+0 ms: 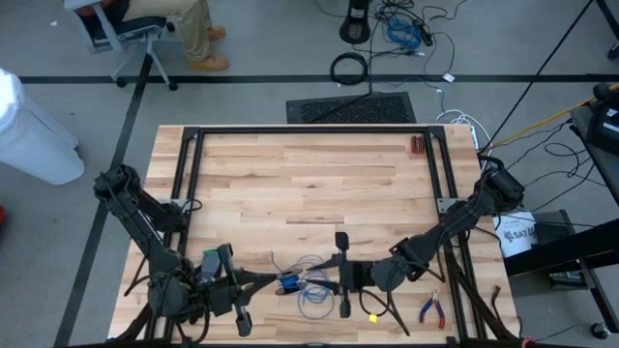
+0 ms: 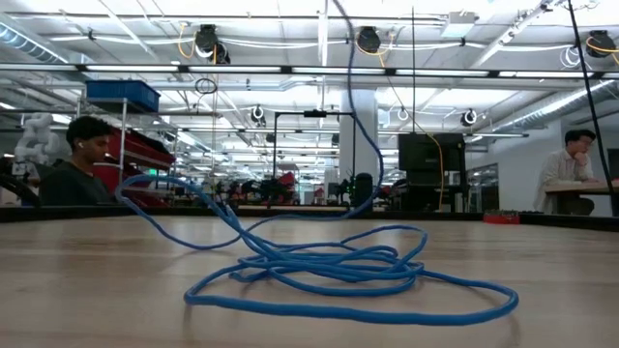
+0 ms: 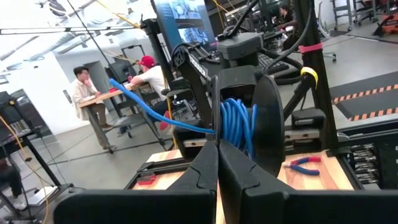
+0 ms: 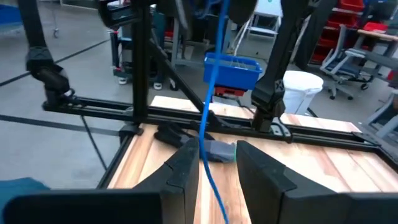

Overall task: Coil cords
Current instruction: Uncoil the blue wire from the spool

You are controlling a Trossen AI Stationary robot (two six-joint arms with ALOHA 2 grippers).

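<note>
The coiling looks partly done; the blue cord [image 1: 308,283] lies in loose loops on the tabletop [image 1: 309,184] near its front edge, between the two arms, with a strand rising off the wood in the low view. The left tool [image 3: 217,163] is clenched, apparently pinching the rim of a spool; the right tool [image 4: 216,160] is released, its fingers standing apart either side of a hanging strand, gripping nothing. In the left wrist view several turns of cord [image 3: 238,123] sit wound on the spool. Next, I judge, the right tool must close on the slack and carry another turn.

The tabletop is pale wood in a black frame; red-handled pliers [image 1: 431,310] lie near the right front corner; beyond, people sit at desks in a lit workshop.
</note>
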